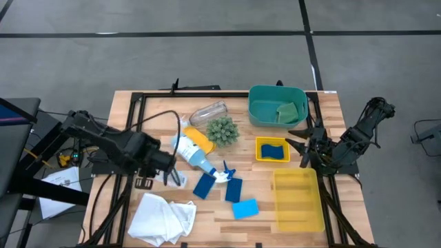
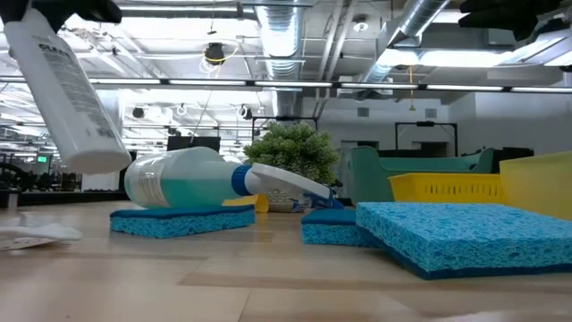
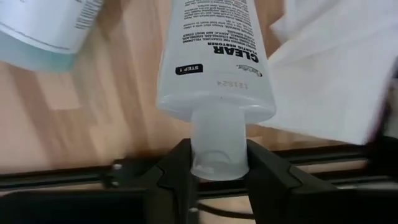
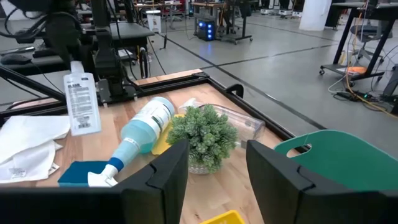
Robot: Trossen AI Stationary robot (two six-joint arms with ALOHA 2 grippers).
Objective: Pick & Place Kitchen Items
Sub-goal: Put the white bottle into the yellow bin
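Left gripper pinching neck of opaque white bottle, lifted above table.

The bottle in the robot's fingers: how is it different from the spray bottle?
The held bottle hangs in air, bare neck pinched by the left fingers; the spray bottle lies on its side. The held bottle looks whitish; the spray bottle holds blue liquid and has a trigger. Both carry printed labels.

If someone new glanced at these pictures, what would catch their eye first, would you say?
Probably the opaque white bottle that the left gripper clamps by its neck, lifted above the table's left side. Next, the spray bottle lying mid-table beside the spiky green plant ball.
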